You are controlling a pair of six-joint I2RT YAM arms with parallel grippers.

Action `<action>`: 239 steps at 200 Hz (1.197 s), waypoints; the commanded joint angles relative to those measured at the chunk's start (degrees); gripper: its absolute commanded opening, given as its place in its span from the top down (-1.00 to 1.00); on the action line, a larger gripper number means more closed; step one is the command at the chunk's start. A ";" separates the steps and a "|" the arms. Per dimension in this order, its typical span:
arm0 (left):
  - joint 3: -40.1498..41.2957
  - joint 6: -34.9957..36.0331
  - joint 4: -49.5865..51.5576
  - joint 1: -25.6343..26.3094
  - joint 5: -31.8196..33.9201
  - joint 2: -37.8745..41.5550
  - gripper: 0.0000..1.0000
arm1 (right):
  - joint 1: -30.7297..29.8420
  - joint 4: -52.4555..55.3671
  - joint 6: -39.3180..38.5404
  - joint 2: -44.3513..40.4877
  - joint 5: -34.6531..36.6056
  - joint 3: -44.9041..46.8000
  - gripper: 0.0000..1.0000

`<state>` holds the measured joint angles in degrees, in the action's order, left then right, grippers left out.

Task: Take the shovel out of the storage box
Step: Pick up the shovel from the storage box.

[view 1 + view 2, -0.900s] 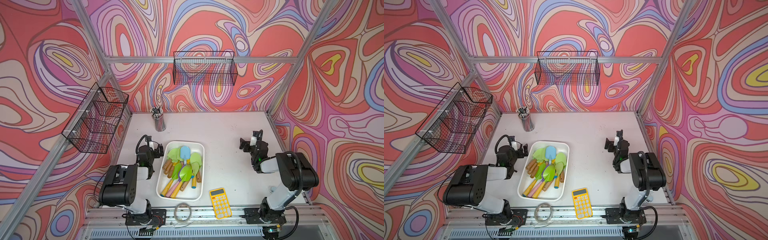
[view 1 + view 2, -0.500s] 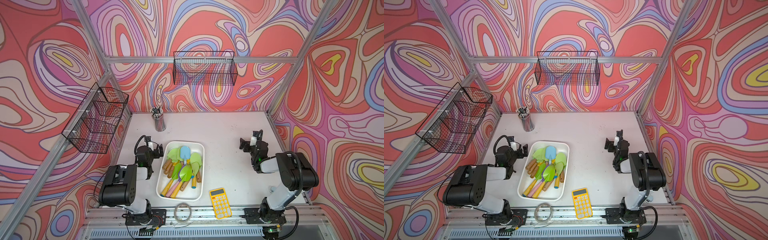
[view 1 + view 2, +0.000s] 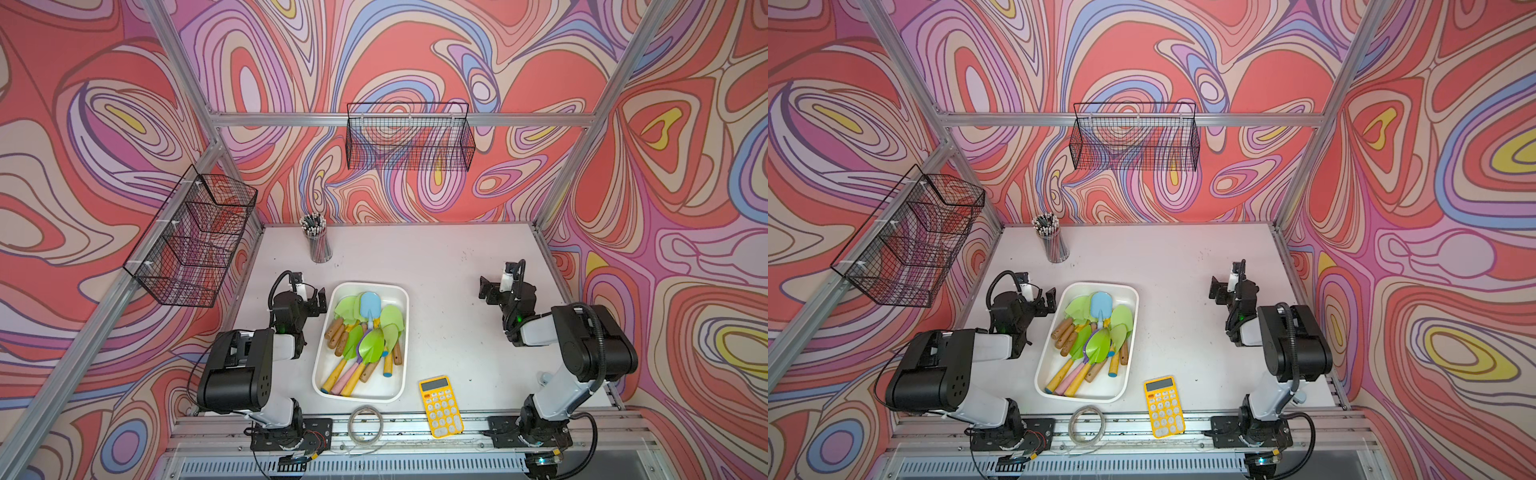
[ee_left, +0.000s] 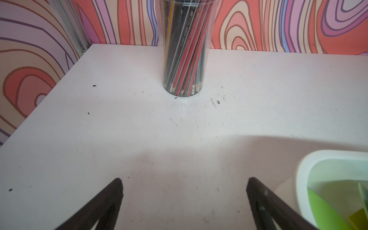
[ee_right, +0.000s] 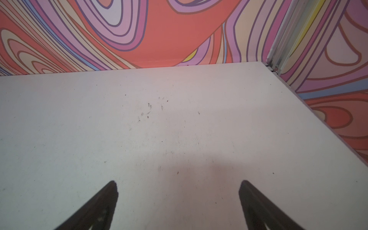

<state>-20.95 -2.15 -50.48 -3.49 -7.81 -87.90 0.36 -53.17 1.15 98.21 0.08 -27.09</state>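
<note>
Little has moved since the earlier frames: both arms sit much as they did, and any shift of the left one is slight. Nothing in the storage box has been disturbed.

The white table (image 3: pixel 449 257) carries the storage box (image 3: pixel 358 397) near its front edge, and the shovels (image 3: pixel 365 332) lie heaped inside it, blades toward the back wall and handles toward the front. None is out yet. The left gripper (image 3: pixel 311 297) rests just beside the box's far left corner, outside the rim. The right gripper (image 3: pixel 488 289) is well apart from the box on its other side. A pencil cup (image 3: pixel 319 245) stands behind the box, and a yellow calculator (image 3: pixel 440 405) lies by its front right corner.

The reach has not yet begun. The left arm looks the better choice, being nearest. It should rise over the rim and come down on the green shovel (image 3: pixel 371 347) lying topmost. Pinching across the handle and lifting straight up should keep it from dragging its neighbours.

Both wrist views show the jaws spread wide over bare table, holding and touching nothing.
</note>
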 commanded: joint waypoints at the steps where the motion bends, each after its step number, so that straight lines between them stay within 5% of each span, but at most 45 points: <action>1: 0.46 -0.17 -2.06 -0.24 -1.48 -0.29 -1.00 | 0.28 -0.89 0.06 0.49 -0.29 -0.16 -0.97; 94: 3.46 -1.88 -7.49 -0.69 0.74 0.02 -1.00 | 0.26 -1.17 -0.27 0.40 -0.08 -0.02 -0.96; 155: 0.17 0.40 -1.43 -0.12 -2.38 -0.24 -1.00 | 0.28 -1.05 -0.18 0.40 -0.08 -0.07 -0.97; 173: 2.32 -2.84 -4.65 0.06 5.85 0.71 -1.00 | 0.18 -1.55 -0.22 -0.09 1.04 0.17 -0.97; 202: 5.58 -6.11 1.07 0.43 17.02 13.55 -1.00 | -0.04 9.16 1.85 -7.00 8.35 -2.66 -0.97; 239: 3.72 -16.69 18.04 0.78 24.30 30.52 -1.00 | -0.17 46.21 18.09 -8.82 25.14 -22.42 -0.97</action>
<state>-15.38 -10.04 -43.77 -3.07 8.97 -65.17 0.32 -33.04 6.81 90.26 11.16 -36.58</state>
